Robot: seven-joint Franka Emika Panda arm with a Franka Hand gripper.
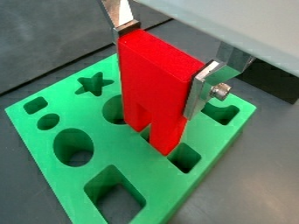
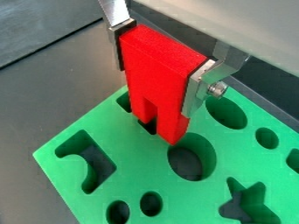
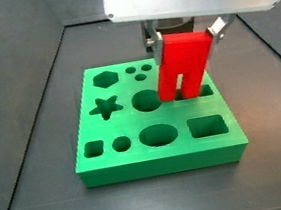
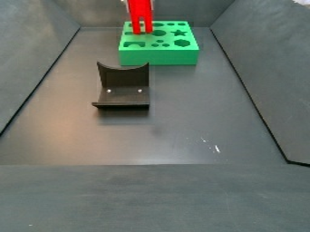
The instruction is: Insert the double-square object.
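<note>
Now the hand (image 1: 163, 61) grips the double-square object (image 1: 158, 83) over the green board (image 1: 70, 166).

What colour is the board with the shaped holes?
Bright green board, clearest in a side view; the gripper holds the red double-square object over it.

A dark grey curved block (image 4: 121, 87) lies on the floor (image 4: 158, 136).

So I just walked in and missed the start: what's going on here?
The Panda's gripper is shut on the double-square object, a red block held upright with its two legs pointing down. The legs are above the green board, off to one side of their two openings and not in them. A dark fixture stands apart on the floor.
</note>
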